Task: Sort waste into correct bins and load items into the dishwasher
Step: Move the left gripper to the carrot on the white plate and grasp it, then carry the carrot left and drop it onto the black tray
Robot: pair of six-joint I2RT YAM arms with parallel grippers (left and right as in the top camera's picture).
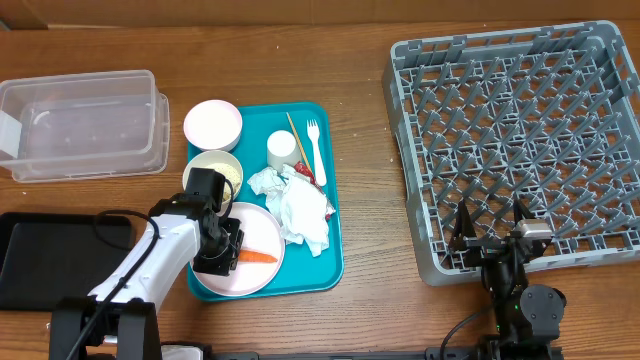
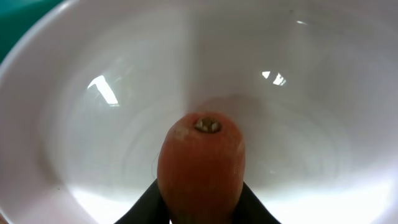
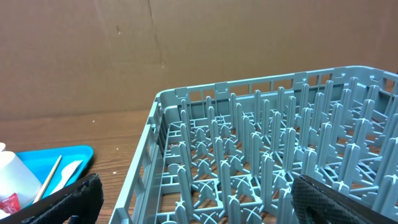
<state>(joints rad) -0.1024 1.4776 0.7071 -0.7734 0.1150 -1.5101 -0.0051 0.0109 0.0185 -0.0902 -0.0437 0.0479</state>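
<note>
Pinching the fat end of the carrot [image 2: 202,168] with the left tool [image 1: 226,252], right on the white plate [image 1: 262,232] at the near end of the teal tray [image 1: 330,240]. Holding the right tool [image 1: 492,232] spread wide over the grey rack's [image 1: 520,130] near edge.

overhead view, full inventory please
tub: 1, clear, far left
black tray: 1, black, near left
teal tray: 1, teal, centre
plate: 1, white, teal tray
carrot: 1, orange, on plate
pinkish bowl: 1, pinkish, tray's far left corner
grain bowl: 1, pale, behind plate
cup: 1, white, on tray
fork: 1, white, by cup
chopstick: 1, wooden, by cup
napkins: clump, white, on tray
wrapper: 1, red, by napkins
rack: 1, grey, right
left tool: 1, black, gripping carrot
right tool: 1, black, open, by rack
</note>
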